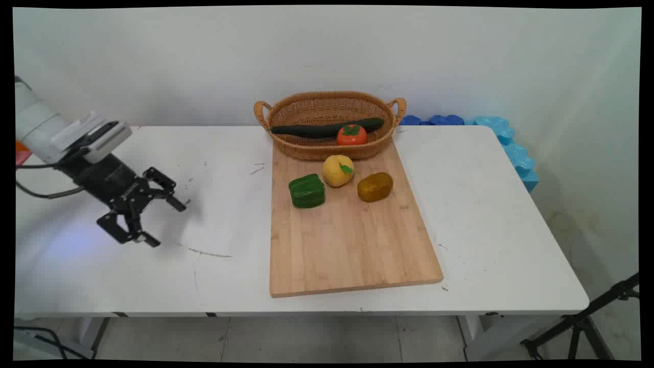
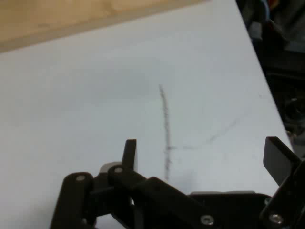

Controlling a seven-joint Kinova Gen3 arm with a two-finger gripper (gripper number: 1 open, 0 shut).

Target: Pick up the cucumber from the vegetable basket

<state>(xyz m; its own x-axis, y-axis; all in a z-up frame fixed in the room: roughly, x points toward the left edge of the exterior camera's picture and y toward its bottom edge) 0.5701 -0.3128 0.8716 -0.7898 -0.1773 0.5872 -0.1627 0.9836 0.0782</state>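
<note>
My black gripper (image 1: 166, 224) hangs open over the left part of the white table (image 1: 219, 276), holding nothing. In the hand view its two fingertips (image 2: 129, 151) stand wide apart above bare table with a dark pencil-like scratch (image 2: 166, 129). To the right lies a wooden cutting board (image 1: 347, 240) carrying a green pepper (image 1: 307, 190), a yellow lemon-like fruit (image 1: 337, 170) and a brownish potato (image 1: 375, 186). A wicker basket (image 1: 330, 148) at the board's far end holds a dark cucumber (image 1: 327, 128) and a red tomato (image 1: 351, 134). The board's edge (image 2: 71, 19) shows at the hand view's top.
Blue foam pieces (image 1: 506, 143) lie along the table's far right corner by the wall. A black tripod leg (image 1: 587, 319) stands on the floor at the lower right. The table's front edge (image 1: 306, 311) runs near the picture's bottom.
</note>
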